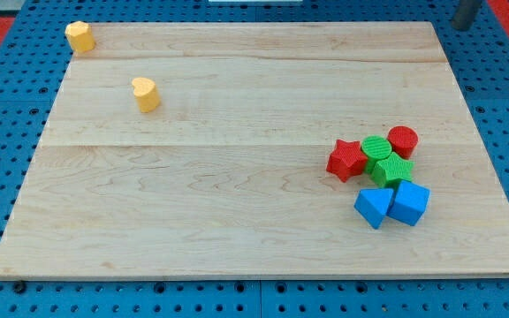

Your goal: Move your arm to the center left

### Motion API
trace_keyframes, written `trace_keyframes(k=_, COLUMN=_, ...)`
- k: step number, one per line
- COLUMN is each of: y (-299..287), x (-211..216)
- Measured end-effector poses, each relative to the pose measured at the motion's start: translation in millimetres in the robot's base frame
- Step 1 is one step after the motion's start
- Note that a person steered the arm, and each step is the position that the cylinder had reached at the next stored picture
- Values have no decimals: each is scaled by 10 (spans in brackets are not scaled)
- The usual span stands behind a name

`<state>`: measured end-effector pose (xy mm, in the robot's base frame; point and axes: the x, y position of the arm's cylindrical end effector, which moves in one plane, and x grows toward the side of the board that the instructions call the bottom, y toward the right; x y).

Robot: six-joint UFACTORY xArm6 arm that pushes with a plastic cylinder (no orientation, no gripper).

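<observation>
— Since the task names no block, what is there to handle?
— Nothing to grasp. Target: the table's (237, 221) centre left, bare wood. My tip is visible only as the lower end of a grey shaft (467, 13) at the view's top right, so the end effector's state cannot be told.

— Obstacles?
— Likely none. Yellow block (146, 94) and yellow block (79, 35), upper left; both look light and easily nudged. Red star (346, 160), green cylinder (376, 147), red cylinder (403, 140), green block (391, 170), two blue blocks (391, 204): clustered right, well apart.

On the board (237, 221), one yellow block (79, 36) sits at the top-left corner and another yellow block (146, 94) lies below and to the right of it. A touching cluster lies at the view's right: red star (346, 160) leftmost, green cylinder (376, 148) and red cylinder (403, 141) behind, green block (392, 170) in the middle, blue wedge (373, 208) and blue block (409, 203) in front. My tip (459, 27) is beyond the top-right corner, well apart from them
</observation>
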<state>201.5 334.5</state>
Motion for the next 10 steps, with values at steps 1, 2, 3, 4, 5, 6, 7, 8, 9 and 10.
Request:
trace_keyframes(k=1, y=0, x=-11)
trace_keyframes(k=2, y=0, x=-27)
trace_keyframes(k=3, y=0, x=-47)
trace_keyframes(k=4, y=0, x=-61)
trace_keyframes(k=5, y=0, x=-82)
trace_keyframes(k=6, y=-6, x=-67)
trace_keyframes(k=7, y=8, x=481)
trace_keyframes(k=8, y=46, x=616)
trace_keyframes(k=9, y=44, x=616)
trace_keyframes(k=10, y=-20, x=608)
